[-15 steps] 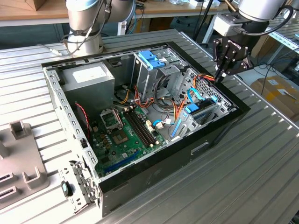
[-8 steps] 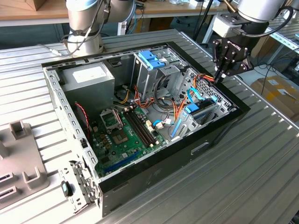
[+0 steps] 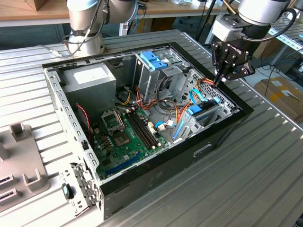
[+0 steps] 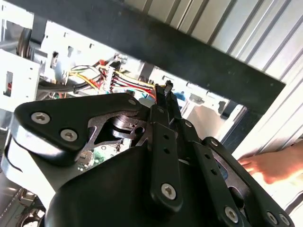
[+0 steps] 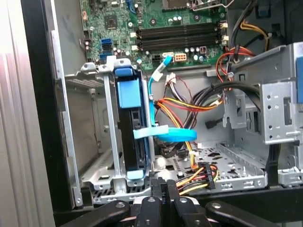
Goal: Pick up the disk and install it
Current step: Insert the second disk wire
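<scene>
One open computer case (image 3: 142, 184) lies on the ribbed metal table (image 3: 265, 179), holding, from the exterior view's left to right, one power supply (image 3: 90, 78), one green motherboard (image 3: 125, 137), one metal drive cage (image 3: 154, 75) topped by a blue bracket (image 3: 152, 59), and one disk (image 3: 203, 112). The disk (image 5: 130, 127) stands on edge in its bay near the case's right wall, its light-blue carrier rail visible in the first wrist view. One gripper (image 3: 218, 82) hangs just above that corner with fingers (image 5: 163, 198) clenched on a bundle of cables; no writing is legible.
</scene>
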Robot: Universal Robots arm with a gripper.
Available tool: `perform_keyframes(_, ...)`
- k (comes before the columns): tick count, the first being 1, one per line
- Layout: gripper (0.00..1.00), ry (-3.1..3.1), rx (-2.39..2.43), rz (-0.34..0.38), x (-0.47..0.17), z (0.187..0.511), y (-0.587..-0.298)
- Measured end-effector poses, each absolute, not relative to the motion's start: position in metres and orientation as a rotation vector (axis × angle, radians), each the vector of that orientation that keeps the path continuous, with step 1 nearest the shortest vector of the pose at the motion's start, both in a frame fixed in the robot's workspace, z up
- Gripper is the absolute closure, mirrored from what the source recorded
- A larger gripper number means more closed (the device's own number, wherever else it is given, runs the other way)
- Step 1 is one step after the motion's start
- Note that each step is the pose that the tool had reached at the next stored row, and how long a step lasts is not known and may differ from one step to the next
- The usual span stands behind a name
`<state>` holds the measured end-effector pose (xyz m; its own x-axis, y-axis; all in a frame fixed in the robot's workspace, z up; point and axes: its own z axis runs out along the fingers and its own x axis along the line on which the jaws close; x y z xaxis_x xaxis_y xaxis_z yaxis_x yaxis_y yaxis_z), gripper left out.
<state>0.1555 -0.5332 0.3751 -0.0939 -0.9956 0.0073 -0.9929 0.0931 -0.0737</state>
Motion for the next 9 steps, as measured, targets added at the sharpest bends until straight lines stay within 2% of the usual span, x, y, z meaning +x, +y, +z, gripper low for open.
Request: perform_keyframes(9,0.84,2.286,-2.088,-0.092,0.141,0.375,-0.533)
